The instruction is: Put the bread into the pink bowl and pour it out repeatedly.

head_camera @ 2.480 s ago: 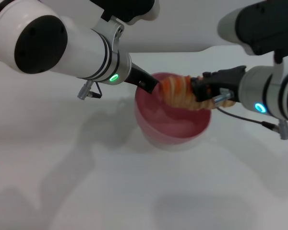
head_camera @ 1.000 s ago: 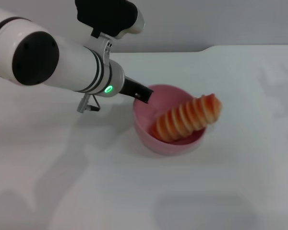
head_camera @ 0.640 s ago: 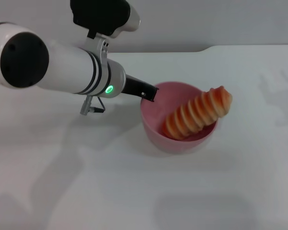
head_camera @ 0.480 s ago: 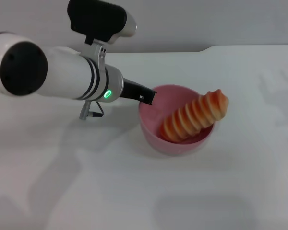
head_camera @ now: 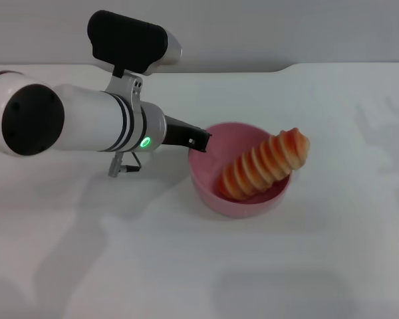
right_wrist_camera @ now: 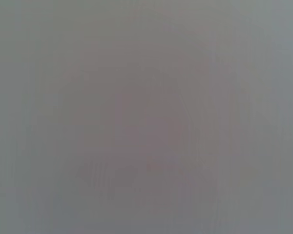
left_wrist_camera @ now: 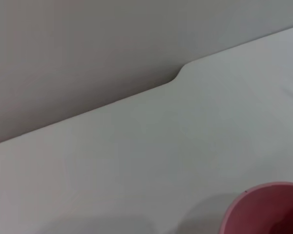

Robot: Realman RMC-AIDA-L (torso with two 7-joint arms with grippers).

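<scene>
- Bread (head_camera: 263,166) now lies in the pink bowl (head_camera: 209,189), slanting, its lower end down inside and its upper end propped on the rim that faces the tabletop's right edge, poking a little past it.
- 2.5 s ago the right gripper held the loaf over the bowl; it has since let go and drawn clear, and only a dark scrap of that arm shows at the top right corner of the head view. Its own wrist view shows nothing but blank grey.
- Bowl and loaf have slid a little over the last second, toward the right edge and back, so the bowl is evidently being carried.
- Left gripper (head_camera: 198,139) sits at the bowl's rim on the side toward the tabletop's left edge, seemingly pinching it, though I cannot tell how its fingers stand. The left wrist view catches only an arc of pink rim (left_wrist_camera: 263,207) and the bare white tabletop (head_camera: 186,266) behind it.
- My reading: the putting-in half of 1 cycle is done, and letting go of the bowl comes next.
- Risk: the propped loaf may roll off the rim early.
</scene>
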